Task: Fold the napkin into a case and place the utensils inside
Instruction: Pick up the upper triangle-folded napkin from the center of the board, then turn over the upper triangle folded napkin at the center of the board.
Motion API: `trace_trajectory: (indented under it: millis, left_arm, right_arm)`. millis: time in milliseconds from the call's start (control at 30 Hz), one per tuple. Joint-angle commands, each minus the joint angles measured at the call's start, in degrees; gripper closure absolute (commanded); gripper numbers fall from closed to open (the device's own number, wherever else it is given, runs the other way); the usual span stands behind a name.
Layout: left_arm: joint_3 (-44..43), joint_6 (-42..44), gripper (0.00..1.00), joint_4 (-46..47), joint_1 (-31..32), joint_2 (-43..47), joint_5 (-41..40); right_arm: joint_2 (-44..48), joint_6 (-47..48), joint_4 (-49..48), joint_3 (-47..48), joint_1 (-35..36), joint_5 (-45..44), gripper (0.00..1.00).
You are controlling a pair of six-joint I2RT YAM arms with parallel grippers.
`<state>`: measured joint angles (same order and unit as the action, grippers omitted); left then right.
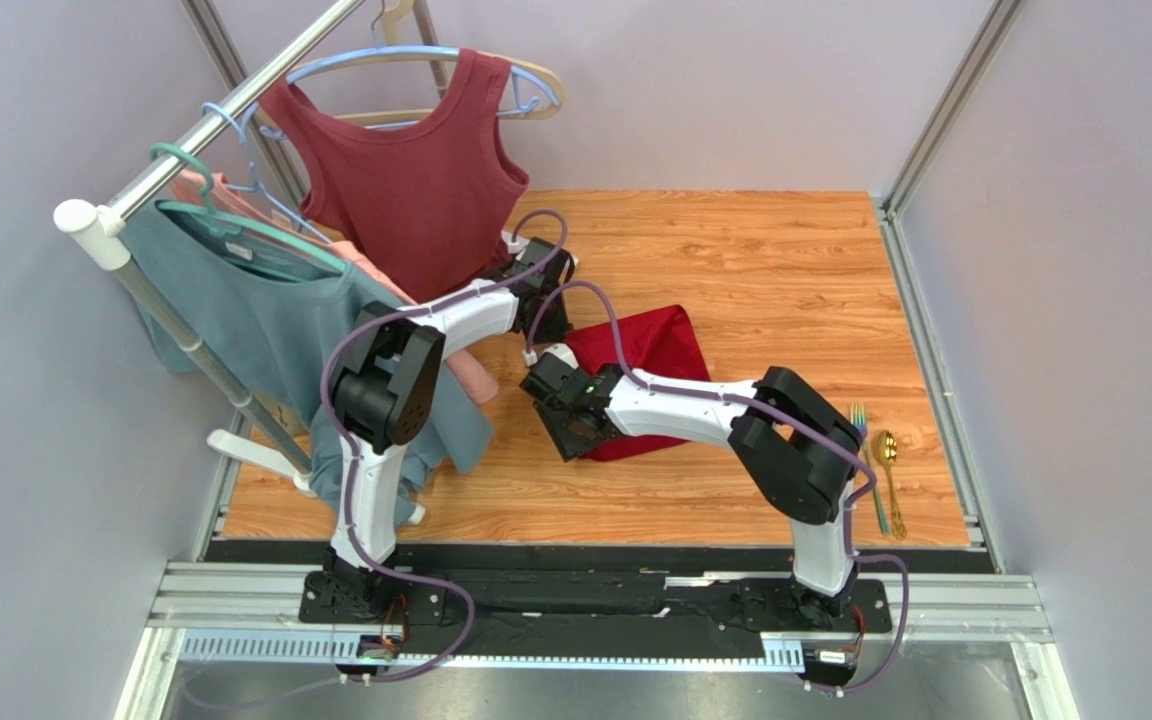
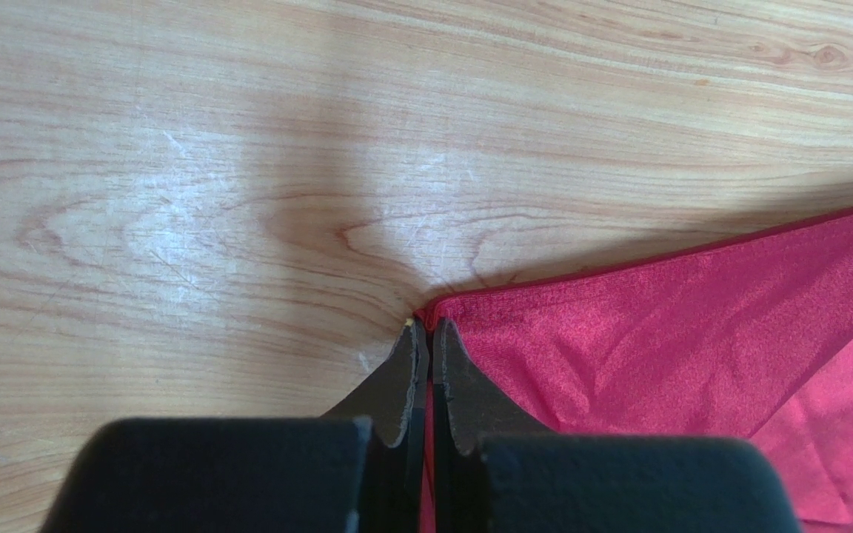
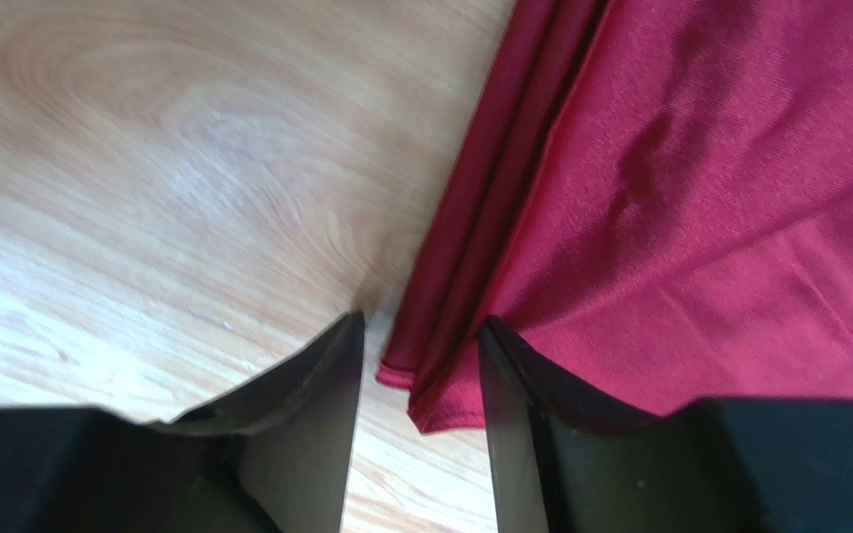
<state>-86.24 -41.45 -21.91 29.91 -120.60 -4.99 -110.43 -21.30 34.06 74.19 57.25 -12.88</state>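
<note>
Pinching the napkin (image 2: 709,322) corner on the bench (image 2: 175,167), your left tool (image 2: 429,335) is clenched; your right tool (image 3: 420,328) stands released, jaws straddling another folded corner.

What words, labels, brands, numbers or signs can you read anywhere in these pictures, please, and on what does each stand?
None: no text can be read in any view.
The napkin, the gold utensils, the hanging clothes and the wooden table show no lettering.
The robot arms show no legible marking; anything printed there is too small to tell.
</note>
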Motion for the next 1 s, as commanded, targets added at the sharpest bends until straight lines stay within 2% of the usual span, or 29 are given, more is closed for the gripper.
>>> trace_trajectory:
  millis: [0, 67, 167, 200, 267, 300, 433, 633, 667, 800, 967]
  left_arm:
    - [1.6, 0.8, 1.00, -1.8, 0.3, 0.2, -0.5]
    - [1.9, 1.1, 1.00, -1.8, 0.3, 0.2, -0.5]
    - [2.5, 1.8, 1.00, -1.5, 0.3, 0.4, -0.4]
    - [2.6, 2.2, 1.00, -1.1, 0.3, 0.6, -0.3]
    - [3.3, 3.0, 1.00, -0.7, 0.2, 1.8, -0.3]
    - [3.4, 4.0, 1.00, -0.8, 0.2, 2.5, -0.4]
    - [4.4, 5.9, 1.00, -3.2, 0.3, 8.4, -1.1]
    - [7.1, 7.1, 1.00, -12.5, 0.2, 23.6, -5.9]
    - [7.7, 7.3, 1.00, -13.7, 0.2, 25.7, -8.0]
    - [9.6, 9.5, 1.00, -19.6, 0.2, 36.1, -13.8]
    - [6.8, 12.9, 1.00, -20.6, 0.3, 46.7, -14.2]
  right_arm:
    - [-4.3, -1.9, -1.4, -2.0, 0.7, 0.1, 0.56]
    - [-4.6, -2.3, -1.6, -2.6, 0.8, 0.7, 0.58]
    - [-5.1, -3.7, -1.5, -3.2, 0.8, 1.4, 0.69]
    - [-5.4, -4.4, -1.4, -3.2, 0.9, 1.2, 0.79]
    - [-5.9, -4.5, 0.0, -2.0, 0.8, 0.4, 0.90]
    - [-6.0, -5.0, 1.0, -0.6, 1.1, -0.8, 1.00]
    - [-0.1, -4.7, 1.5, 1.5, 4.7, 0.0, 1.00]
    - [7.7, -7.1, -1.1, 6.0, 9.4, 11.0, 1.00]
    - [9.5, -8.5, -2.3, 6.7, 9.7, 16.2, 1.00]
    - [15.8, -11.9, -11.0, 5.9, 10.8, 26.1, 1.00]
    - [21.3, -18.3, -26.5, 2.1, 10.4, 37.5, 1.00]
